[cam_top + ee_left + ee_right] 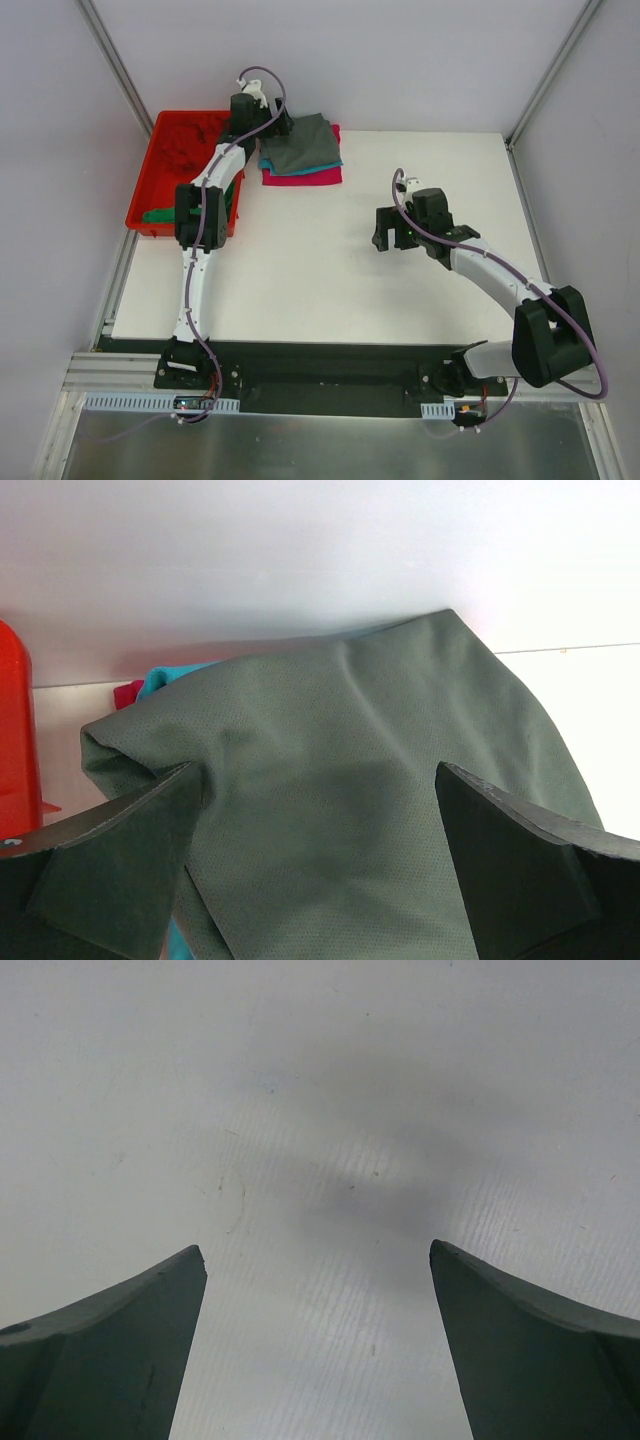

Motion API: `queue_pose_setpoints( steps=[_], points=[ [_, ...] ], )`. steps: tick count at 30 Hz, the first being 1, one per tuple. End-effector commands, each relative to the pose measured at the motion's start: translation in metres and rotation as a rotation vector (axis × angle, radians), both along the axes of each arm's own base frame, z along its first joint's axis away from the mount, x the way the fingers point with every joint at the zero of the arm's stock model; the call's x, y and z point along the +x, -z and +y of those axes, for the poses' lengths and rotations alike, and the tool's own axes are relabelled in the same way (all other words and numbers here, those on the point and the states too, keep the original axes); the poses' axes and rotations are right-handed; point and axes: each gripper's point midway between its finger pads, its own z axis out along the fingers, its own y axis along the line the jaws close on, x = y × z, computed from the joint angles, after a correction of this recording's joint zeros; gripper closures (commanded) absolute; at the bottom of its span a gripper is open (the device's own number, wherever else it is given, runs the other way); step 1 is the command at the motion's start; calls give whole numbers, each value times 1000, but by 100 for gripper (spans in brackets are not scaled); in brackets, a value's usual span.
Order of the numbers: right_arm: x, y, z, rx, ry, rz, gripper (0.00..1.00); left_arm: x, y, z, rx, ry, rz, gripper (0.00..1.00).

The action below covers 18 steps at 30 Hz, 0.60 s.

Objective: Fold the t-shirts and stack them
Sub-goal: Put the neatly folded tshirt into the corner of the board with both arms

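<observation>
A folded stack lies at the back of the table: the dark grey t-shirt (pixel 305 143) on top, the teal one (pixel 300 168) under it, the magenta one (pixel 312 179) at the bottom. My left gripper (pixel 277 127) is open over the stack's left edge. In the left wrist view the grey shirt (pixel 350 810) fills the space between the spread jaws of that gripper (pixel 315 780), with teal (pixel 175 675) and magenta (pixel 127 692) edges showing behind. The red shirt (pixel 195 140) and green shirt (pixel 165 213) lie in the bin. My right gripper (pixel 393 235) is open and empty over bare table, as the right wrist view (pixel 315 1255) shows.
The red plastic bin (pixel 140 195) stands at the table's back left, and its wall shows in the left wrist view (pixel 15 740). White walls enclose the table at the back and sides. The left arm reaches over the bin's right side.
</observation>
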Motion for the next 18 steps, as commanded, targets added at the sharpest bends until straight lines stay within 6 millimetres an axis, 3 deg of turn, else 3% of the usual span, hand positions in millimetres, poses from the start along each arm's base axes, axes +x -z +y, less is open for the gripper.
queue_pose_setpoints(
  steps=[1,3,5,10,13,15,16,17,18],
  points=[
    [14,-24,0,4,13,-63,4,3,-7,-9,-40,30,-14,1],
    [14,-29,-1,7,15,-75,4,1,-12,-12,-60,45,-13,1],
    [13,-35,-4,9,30,-92,4,-2,-32,-17,-77,68,-37,1],
    [6,-57,-11,34,58,-157,4,-25,-140,-15,-95,75,-168,1],
    [-3,-66,-14,58,69,-183,4,-61,-203,-11,-115,76,-222,1],
    [-9,-70,-17,77,84,-194,4,-91,-229,-10,-143,78,-227,1],
    [-13,-71,-20,82,98,-201,4,-106,-232,-11,-158,82,-210,1],
    [-16,-71,-22,91,115,-203,4,-130,-254,-11,-183,91,-221,1],
    [-19,-71,-26,102,136,-207,4,-150,-257,-12,-208,104,-197,1]
  ],
)
